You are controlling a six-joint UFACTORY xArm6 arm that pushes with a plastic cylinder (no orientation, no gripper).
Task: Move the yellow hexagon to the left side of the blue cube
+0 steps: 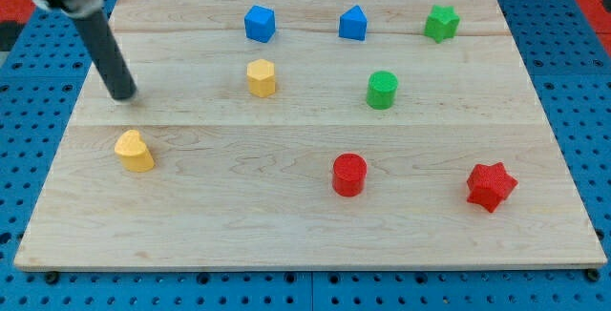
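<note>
The yellow hexagon (262, 77) stands on the wooden board, left of the middle and toward the view's top. The blue cube (259, 23) sits just above it, near the board's top edge. My tip (124, 96) rests on the board at the view's left, well to the left of the yellow hexagon and a little lower. The tip touches no block. The rod slants up to the view's top-left corner.
A yellow heart-like block (135, 151) lies just below my tip. A second blue block with a peaked top (352, 23), a green star (441, 23) and a green cylinder (382, 90) sit toward the top right. A red cylinder (348, 175) and a red star (491, 186) sit lower right.
</note>
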